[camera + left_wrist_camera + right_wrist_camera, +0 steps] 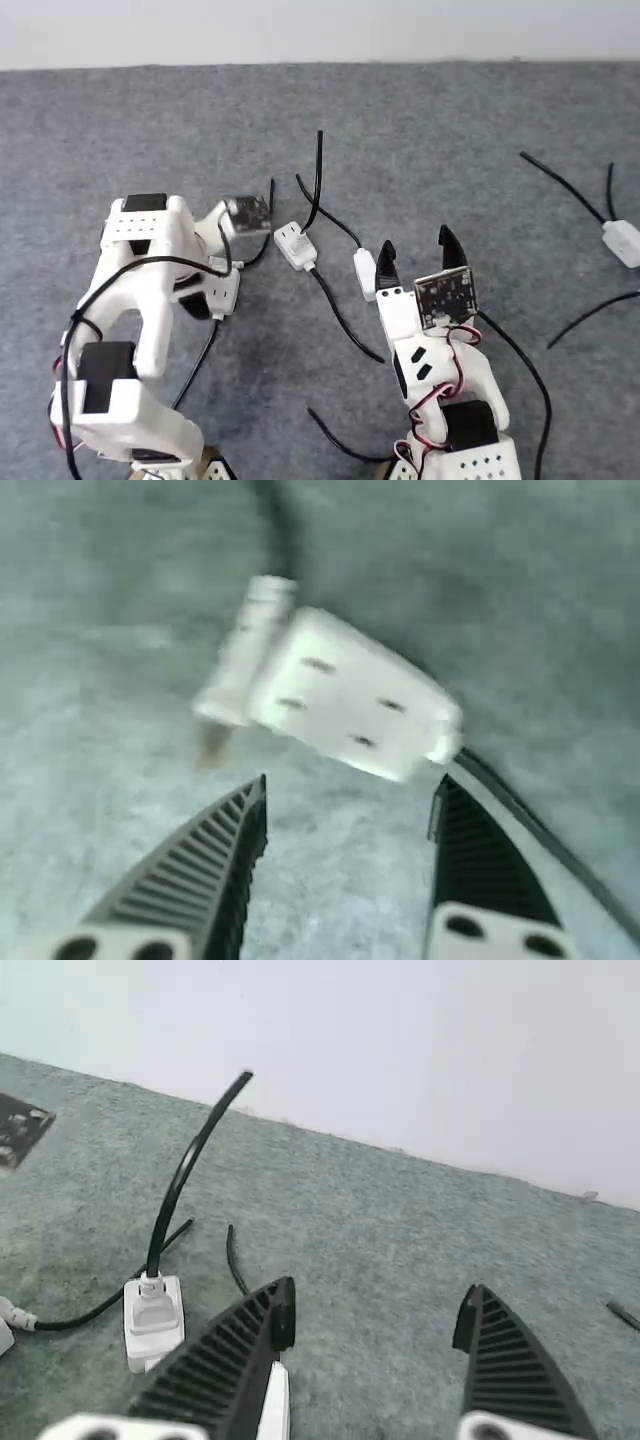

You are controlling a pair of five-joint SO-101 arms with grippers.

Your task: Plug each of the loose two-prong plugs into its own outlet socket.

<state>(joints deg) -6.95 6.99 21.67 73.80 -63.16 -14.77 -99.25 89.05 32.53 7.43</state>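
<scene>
A white outlet block (295,246) lies on the grey carpet at the centre, with a black cable rising from its far end. In the left wrist view another outlet's slotted face (350,695) sits just beyond my left gripper (350,805), which is open and holds nothing. Another white outlet (365,272) lies on its side to the right of the block. My right gripper (415,250) stands open right beside that outlet, whose tip (275,1405) shows under one finger. The right wrist view has the block (152,1322) farther off.
Another white outlet (622,242) lies at the far right edge with black cables (565,185) around it. More black cables (345,320) trail across the carpet between the arms. The carpet ends at a pale wall (320,30) at the back.
</scene>
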